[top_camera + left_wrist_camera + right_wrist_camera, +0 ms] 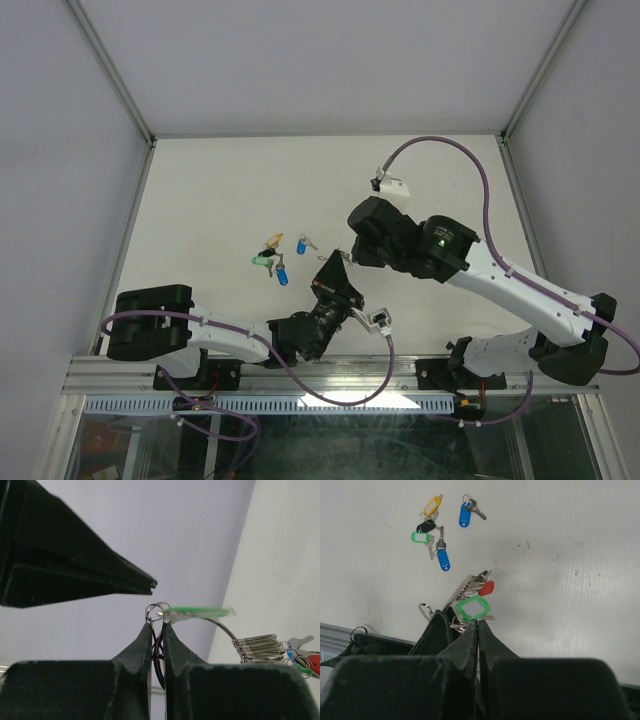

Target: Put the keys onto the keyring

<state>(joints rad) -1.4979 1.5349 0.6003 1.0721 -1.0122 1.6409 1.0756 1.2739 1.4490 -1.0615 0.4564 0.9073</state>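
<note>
Thin silver wire keyring (225, 627) threads a tight bunch of keys (257, 646).

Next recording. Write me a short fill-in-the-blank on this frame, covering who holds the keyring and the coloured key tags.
1. The keyring is pinched by the ____ gripper.
2. Loose on the table lie ____ blue-tagged keys.
3. In the bunch on the ring, the red tag hangs right beside a ____ one.

Missing words: left; two; green.
</note>
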